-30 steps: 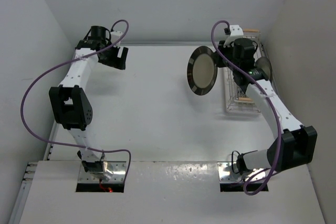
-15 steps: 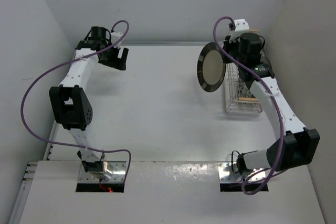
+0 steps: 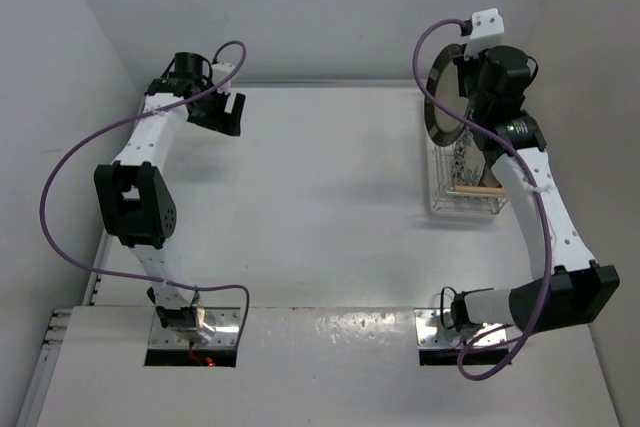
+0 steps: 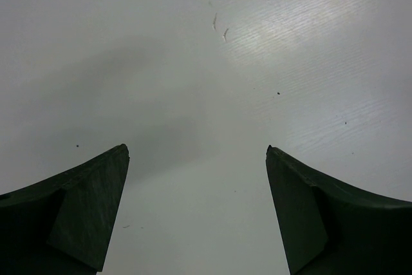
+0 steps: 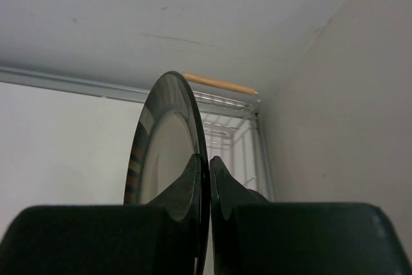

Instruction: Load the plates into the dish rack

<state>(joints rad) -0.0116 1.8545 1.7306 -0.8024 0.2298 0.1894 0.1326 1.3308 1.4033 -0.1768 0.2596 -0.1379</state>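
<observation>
White table (image 3: pixel 320 207), white walls (image 3: pixel 330 7); right gripper (image 5: pixel 207 158) pinches dark-rimmed plate (image 5: pixel 164 140) near dish rack (image 3: pixel 470 202); left gripper (image 4: pixel 196 149) spread.

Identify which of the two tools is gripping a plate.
The right tool, shut on the dark-rimmed, cream-centred round plate; the left tool is open and empty.
</observation>
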